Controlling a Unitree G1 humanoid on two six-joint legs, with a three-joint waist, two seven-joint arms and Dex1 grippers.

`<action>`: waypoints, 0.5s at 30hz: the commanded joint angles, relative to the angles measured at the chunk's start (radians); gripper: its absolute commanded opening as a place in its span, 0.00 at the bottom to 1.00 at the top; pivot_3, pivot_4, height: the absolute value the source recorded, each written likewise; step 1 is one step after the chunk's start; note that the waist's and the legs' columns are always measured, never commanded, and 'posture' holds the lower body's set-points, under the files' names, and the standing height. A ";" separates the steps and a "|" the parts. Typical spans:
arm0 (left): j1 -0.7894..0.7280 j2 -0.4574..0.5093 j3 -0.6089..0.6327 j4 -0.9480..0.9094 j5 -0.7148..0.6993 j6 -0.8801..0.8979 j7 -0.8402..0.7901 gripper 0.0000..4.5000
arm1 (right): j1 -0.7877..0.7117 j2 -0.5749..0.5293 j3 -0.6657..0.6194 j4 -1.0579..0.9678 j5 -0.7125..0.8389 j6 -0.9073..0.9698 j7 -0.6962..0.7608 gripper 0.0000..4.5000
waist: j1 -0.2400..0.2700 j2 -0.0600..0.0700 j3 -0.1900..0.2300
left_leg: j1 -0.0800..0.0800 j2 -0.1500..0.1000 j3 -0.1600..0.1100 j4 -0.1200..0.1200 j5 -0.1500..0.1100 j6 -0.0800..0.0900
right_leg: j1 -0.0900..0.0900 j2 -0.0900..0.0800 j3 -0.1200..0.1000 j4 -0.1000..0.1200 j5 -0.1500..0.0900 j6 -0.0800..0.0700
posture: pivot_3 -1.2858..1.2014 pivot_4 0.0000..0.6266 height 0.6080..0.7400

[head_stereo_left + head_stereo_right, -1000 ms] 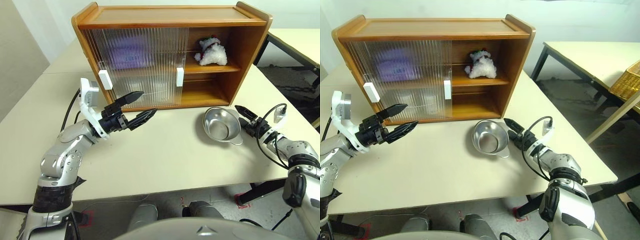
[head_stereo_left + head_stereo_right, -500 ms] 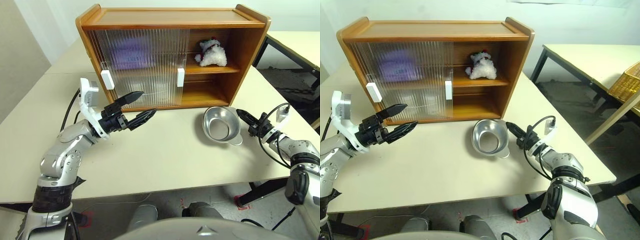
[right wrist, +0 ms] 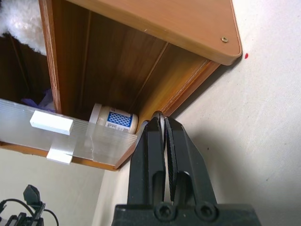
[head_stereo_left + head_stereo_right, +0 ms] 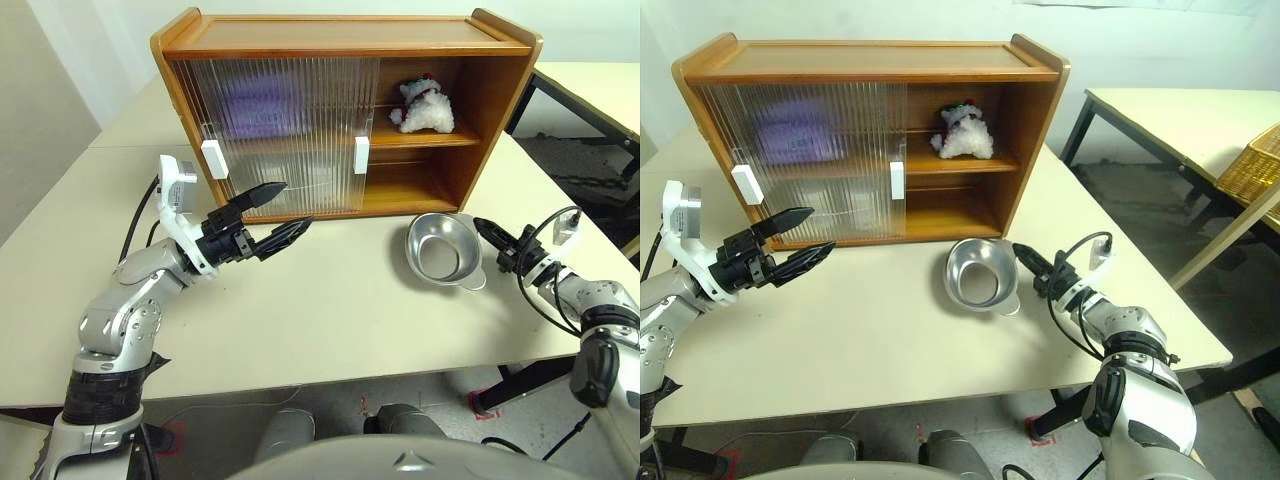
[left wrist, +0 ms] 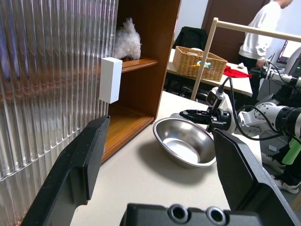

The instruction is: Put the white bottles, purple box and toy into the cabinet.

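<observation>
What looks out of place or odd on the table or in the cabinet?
A steel bowl stands on the table before the cabinet, beside the shut right gripper; no other loose thing lies there. The toy leans on the upper shelf. Nothing looks spilled or damaged.

With its jaws spread, the left gripper [image 4: 277, 211] hangs before the cabinet [image 4: 340, 110], while the right gripper [image 4: 487, 233], jaws together, sits beside the steel bowl [image 4: 443, 249].

Left gripper [image 4: 277, 214] held raised, fingers spread wide and empty — right gripper [image 4: 484, 232] low, reaching forward, fingers pressed together.
</observation>
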 commanded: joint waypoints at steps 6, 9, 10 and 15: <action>-0.017 -0.002 -0.011 0.016 0.014 -0.012 -0.014 1.00 | -0.023 0.037 -0.069 -0.026 0.050 0.065 -0.096 0.01 | -0.002 0.000 0.000 | -0.001 0.000 0.000 -0.001 0.000 0.000 | -0.002 0.000 0.001 0.000 0.000 0.000 | 0.53 0.02 1.00; -0.011 0.000 -0.012 0.020 0.020 -0.019 -0.022 1.00 | -0.034 0.089 -0.093 -0.096 0.088 0.104 -0.161 0.01 | -0.011 0.000 0.000 | -0.001 0.000 0.001 -0.003 0.000 0.000 | -0.004 0.001 0.001 0.000 0.000 -0.001 | 0.53 0.02 1.00; -0.008 0.001 -0.012 0.019 0.021 -0.020 -0.025 1.00 | -0.036 0.111 -0.100 -0.131 0.104 0.120 -0.184 0.01 | -0.014 0.001 0.000 | -0.001 0.000 0.001 -0.003 0.000 0.000 | -0.005 0.002 0.001 0.000 0.000 -0.001 | 0.53 0.02 1.00; -0.003 0.003 -0.009 0.013 0.020 -0.018 -0.024 1.00 | -0.040 0.249 -0.145 -0.335 0.198 0.169 -0.345 0.01 | -0.017 0.002 0.001 | -0.001 0.002 0.000 -0.007 -0.001 0.000 | -0.007 0.008 0.000 0.000 -0.001 -0.003 | 0.54 0.02 1.00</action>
